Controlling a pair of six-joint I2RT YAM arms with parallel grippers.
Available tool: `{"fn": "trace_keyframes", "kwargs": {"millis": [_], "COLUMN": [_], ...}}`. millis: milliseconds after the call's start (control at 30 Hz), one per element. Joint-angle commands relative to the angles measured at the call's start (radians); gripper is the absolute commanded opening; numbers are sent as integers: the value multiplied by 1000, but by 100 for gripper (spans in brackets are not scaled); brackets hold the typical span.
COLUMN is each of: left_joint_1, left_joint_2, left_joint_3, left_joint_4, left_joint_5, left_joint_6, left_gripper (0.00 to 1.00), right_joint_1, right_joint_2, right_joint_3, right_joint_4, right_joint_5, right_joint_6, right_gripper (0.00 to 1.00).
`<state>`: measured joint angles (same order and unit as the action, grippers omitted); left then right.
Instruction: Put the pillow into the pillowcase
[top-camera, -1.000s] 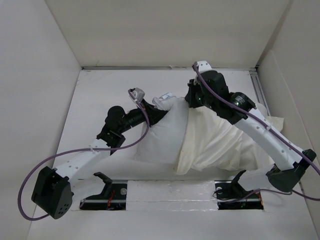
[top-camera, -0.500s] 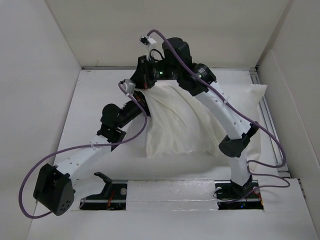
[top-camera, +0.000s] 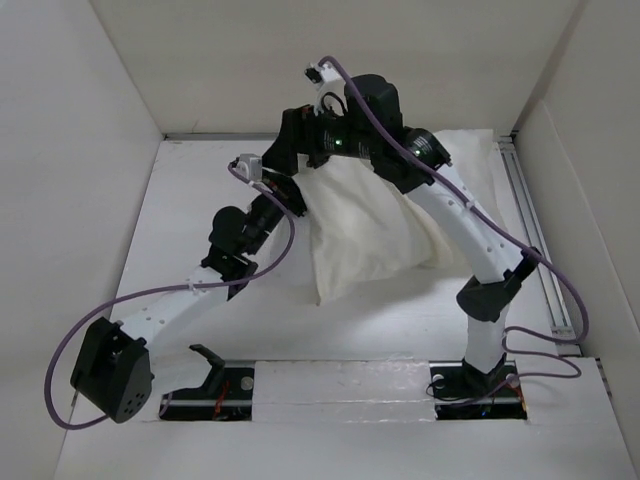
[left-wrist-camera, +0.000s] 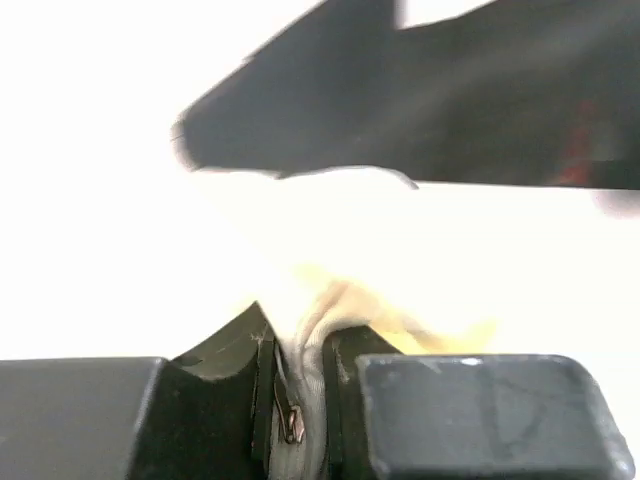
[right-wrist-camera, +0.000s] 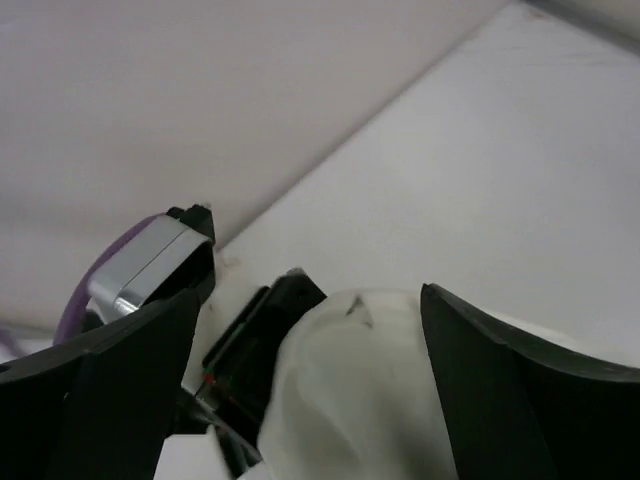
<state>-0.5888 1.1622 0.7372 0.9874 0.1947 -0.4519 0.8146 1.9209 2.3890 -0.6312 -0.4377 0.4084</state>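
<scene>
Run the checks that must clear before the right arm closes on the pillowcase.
1. left gripper clamped on the pillowcase edge: ok.
2. right gripper open wide: ok.
3. Fabric corner in line between the right fingers: ok.
4. Room between the two grippers: cannot tell, they sit close.
5. pillow fully inside: cannot tell, fabric hides it.

Pale cream pillowcase (top-camera: 370, 225), plain white table (top-camera: 190, 205), purple cables (top-camera: 50, 385).
</scene>
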Motion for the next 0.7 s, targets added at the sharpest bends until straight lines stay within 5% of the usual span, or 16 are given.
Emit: {"fn": "trace_keyframes", "kwargs": {"millis": [0,167,433,667], "left_joint_1": [4,4,4,4], "left_joint_2": [8,-62,-82,-22], "left_joint_3": [-42,-100,-151,-10], "left_joint_4": [-160,-291,-320,-577], "left_joint_5": [-254,-425,-477,-583], "left_joint_6": [-166,-232,-260,-337], "left_gripper": [0,0,0,0], "right_joint_1": [57,47,-6,219], "right_joint_2": [-167,-474,-773,-1016], "right_joint_3": [79,-385,-821,-1421], "right_joint_4": [-203,-58,17,338], "right_joint_5": [306,732,737,737], "right_joint_6": [-138,-138,-89,-30], "right_gripper": [100,100,100,98]}}
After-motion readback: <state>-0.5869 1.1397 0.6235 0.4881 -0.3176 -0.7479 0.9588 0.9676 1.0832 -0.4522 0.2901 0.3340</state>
